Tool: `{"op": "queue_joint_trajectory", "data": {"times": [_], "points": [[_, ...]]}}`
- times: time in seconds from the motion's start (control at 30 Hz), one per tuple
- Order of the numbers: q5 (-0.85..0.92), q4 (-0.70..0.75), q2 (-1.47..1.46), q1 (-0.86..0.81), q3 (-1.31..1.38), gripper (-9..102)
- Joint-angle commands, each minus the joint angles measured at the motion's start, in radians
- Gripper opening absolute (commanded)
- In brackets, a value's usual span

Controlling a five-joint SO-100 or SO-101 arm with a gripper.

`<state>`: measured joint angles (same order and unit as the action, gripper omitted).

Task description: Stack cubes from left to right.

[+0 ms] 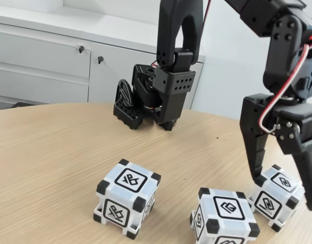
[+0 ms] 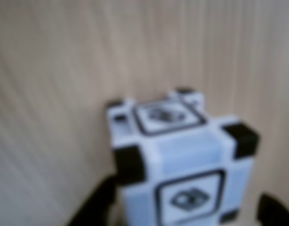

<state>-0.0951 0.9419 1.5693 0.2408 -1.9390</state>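
Cubes: three on the wooden surface (image 1: 54,147) near its front edge: left cube (image 1: 126,197), middle cube (image 1: 224,217), right cube (image 1: 276,196).
Fingers (image 1: 285,190): spread wide, straddling the right cube, not closed on it.
Wrist view: right cube (image 2: 182,155) blurred, between dark fingertips (image 2: 95,207).

No readable words or numbers; the three cubes (image 1: 128,205) carry only black-framed abstract glyphs on their faces.
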Motion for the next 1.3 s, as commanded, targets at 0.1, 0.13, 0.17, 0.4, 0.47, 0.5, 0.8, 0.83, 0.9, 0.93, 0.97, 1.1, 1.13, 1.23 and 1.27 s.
{"op": "queue_joint_trajectory", "data": {"times": [0.1, 0.13, 0.17, 0.4, 0.47, 0.5, 0.8, 0.83, 0.9, 0.93, 0.97, 1.1, 1.13, 1.23, 1.27], "points": [[0.029, -0.009, -0.035, 0.002, 0.044, 31], [0.031, -0.009, -0.035, 0.002, 0.044, 31], [0.032, -0.009, -0.035, 0.002, 0.044, 31], [0.025, -0.009, -0.035, 0.002, 0.044, 18], [0.023, -0.009, -0.035, 0.002, 0.044, 16], [0.021, -0.009, -0.035, 0.002, 0.044, 15], [-0.028, -0.009, -0.035, -0.005, 0.044, 3], [-0.032, -0.009, -0.032, -0.006, 0.044, 2], [-0.043, -0.009, -0.023, -0.008, 0.044, 1], [-0.048, -0.009, -0.018, -0.008, 0.044, 1], [-0.054, -0.009, -0.018, -0.008, 0.044, 1], [-0.069, -0.009, -0.014, -0.006, 0.044, 2], [-0.077, -0.009, -0.014, -0.008, 0.044, 3], [-0.086, -0.009, 0.005, -0.011, 0.044, 4], [-0.089, -0.009, 0.021, -0.011, 0.044, 4]]}}
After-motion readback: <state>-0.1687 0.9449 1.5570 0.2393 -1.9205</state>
